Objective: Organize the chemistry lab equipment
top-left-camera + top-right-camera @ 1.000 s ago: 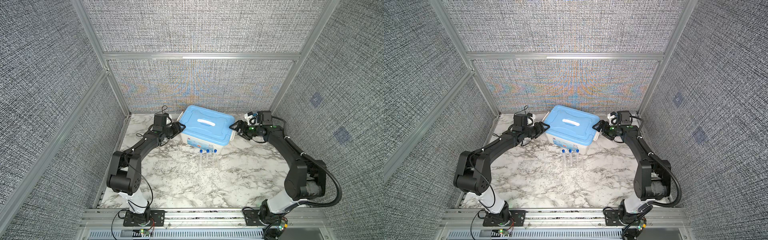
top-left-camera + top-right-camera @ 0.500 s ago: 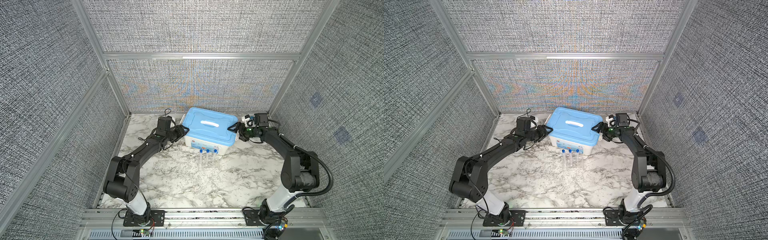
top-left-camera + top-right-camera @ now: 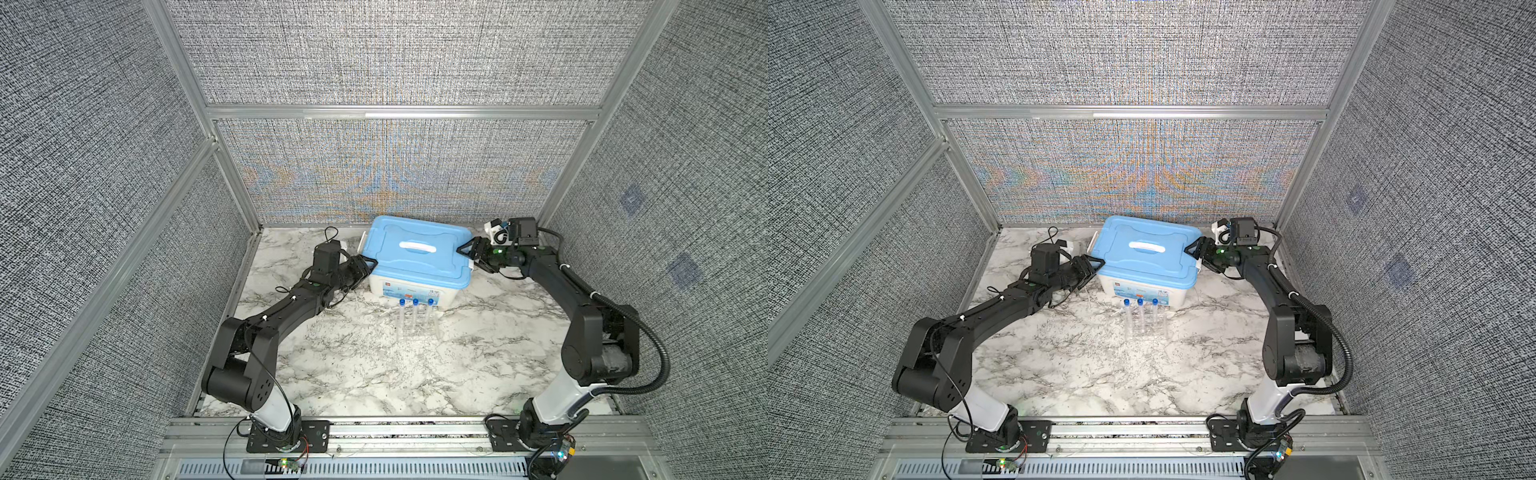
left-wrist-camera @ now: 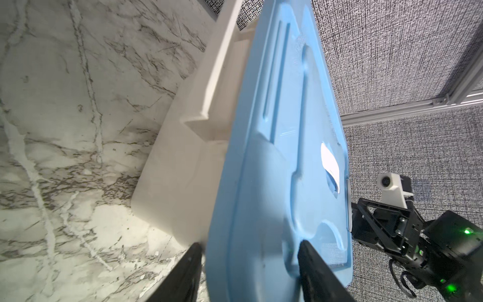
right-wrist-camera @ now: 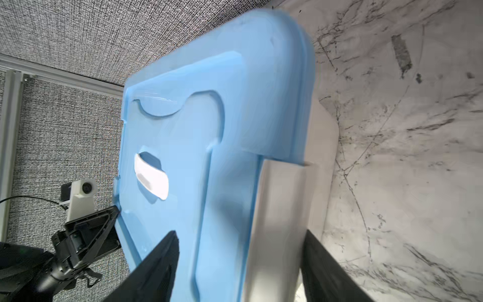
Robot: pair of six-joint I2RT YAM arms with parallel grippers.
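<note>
Large white plastic tub (image 3: pixel 409 290) under flat light-blue lid (image 3: pixel 395 268) blocks the rear centre of the marble surface (image 3: pixel 365 374); clear rack (image 3: pixel 417 333) with three blue-capped tubes (image 3: pixel 414 311) stands just before it. Black left arm (image 3: pixel 291 307) and right arm (image 3: pixel 557 282) close both flanks; the near surface lies open.

The bench (image 3: pixel 353 374) is a white marble-patterned top with grey veins. At its back middle stands a white tub (image 3: pixel 415 291) with a light-blue lid (image 3: pixel 419 266) over it. Just in front of the tub a clear rack (image 3: pixel 417 330) stands on the marble, holding three blue-capped tubes (image 3: pixel 414 312) upright in a row.
</note>
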